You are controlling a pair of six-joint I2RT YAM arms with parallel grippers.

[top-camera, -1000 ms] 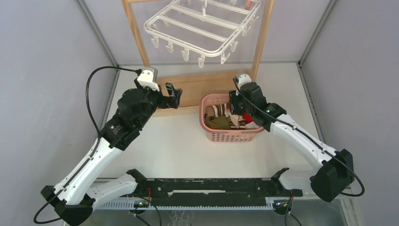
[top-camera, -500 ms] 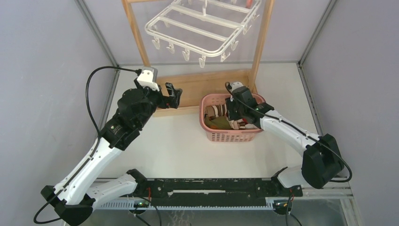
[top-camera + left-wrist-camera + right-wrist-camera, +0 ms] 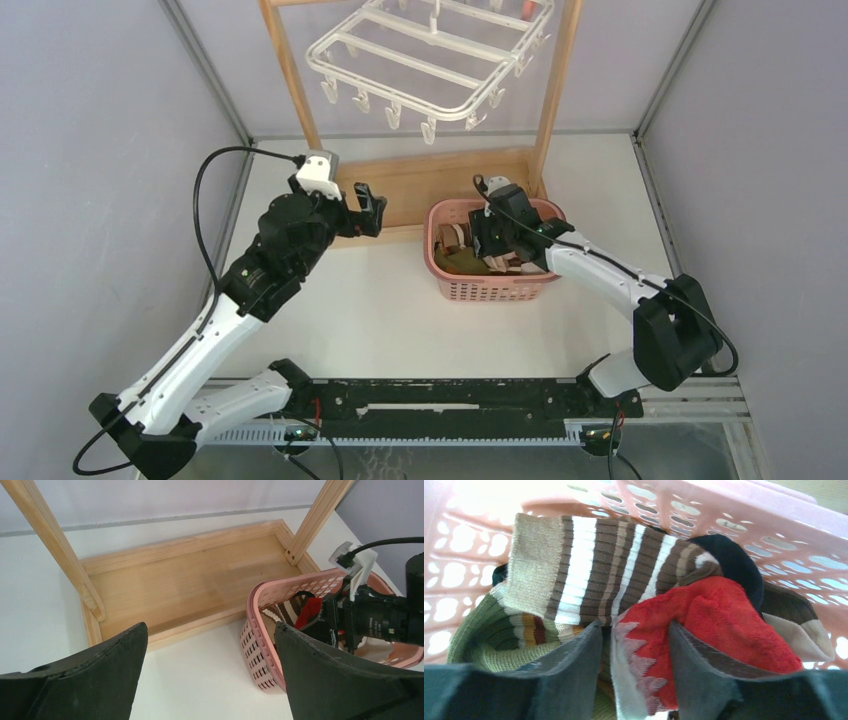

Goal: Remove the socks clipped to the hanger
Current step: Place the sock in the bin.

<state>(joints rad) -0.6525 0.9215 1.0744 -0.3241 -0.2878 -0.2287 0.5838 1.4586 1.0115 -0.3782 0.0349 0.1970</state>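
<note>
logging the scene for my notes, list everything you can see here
hanger: one, white plastic, hanging in the wooden stand, near clips empty
red item: one, at the hanger's far corner, cut off; cannot tell what
wooden stand: one, pale wood, far side of table
basket: one, pink, beside the stand's base
socks: at least four, brown-striped, red, olive-striped, black, piled in the basket
table: one, white
left gripper: open, high above the table, in front of the stand
right gripper: open, down in the basket, astride the red sock
</note>
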